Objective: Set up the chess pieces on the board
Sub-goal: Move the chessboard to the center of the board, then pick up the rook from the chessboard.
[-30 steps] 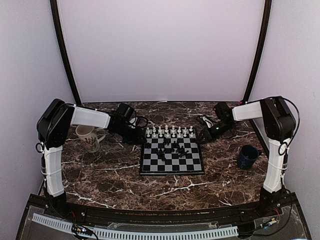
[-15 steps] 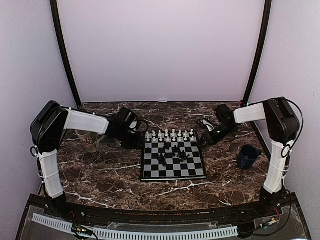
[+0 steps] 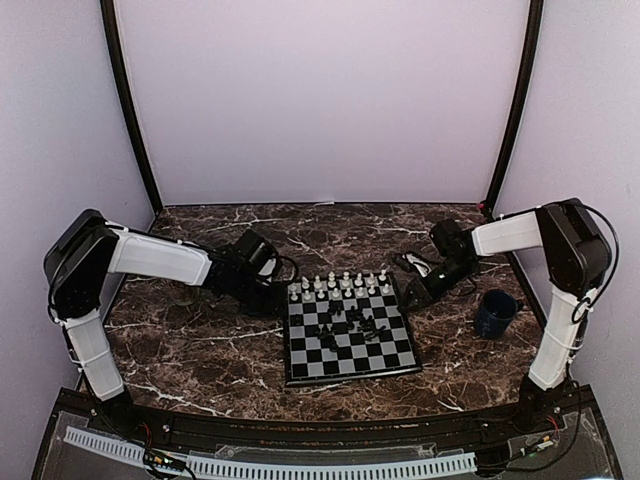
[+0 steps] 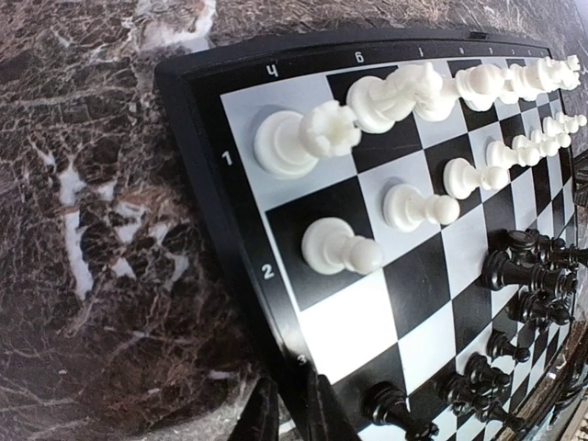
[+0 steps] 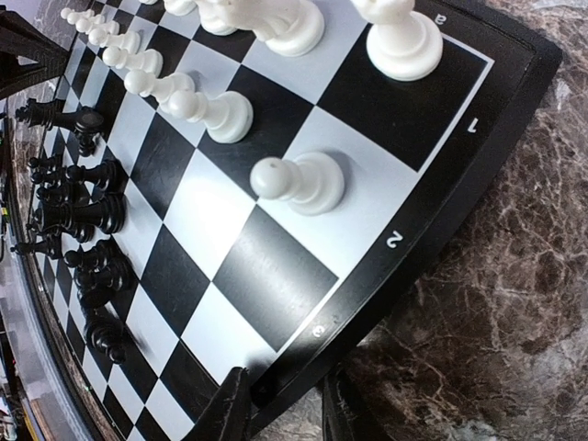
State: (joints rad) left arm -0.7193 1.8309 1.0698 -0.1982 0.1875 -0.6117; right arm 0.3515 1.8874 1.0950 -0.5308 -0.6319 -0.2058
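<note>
The small board (image 3: 345, 360), checked in black and silvery grey and thinly rimmed in black, is seen slightly skewed at the middle of the marble table (image 3: 200, 350). Two rows of white chess pieces (image 3: 346, 286) are ranked along its far edge, and black pieces (image 3: 352, 320) are bunched mid-board. Its left rim is clamped by the left gripper (image 4: 294, 418), its right rim by the right gripper (image 5: 285, 404).

Rank numbers: 1, 2 on the board (image 4: 207, 184) rim, left of left-wrist view; 1, 2, 3, lower right of right-wrist view.
File letters: h, g inverted, top; a, upper right.
</note>
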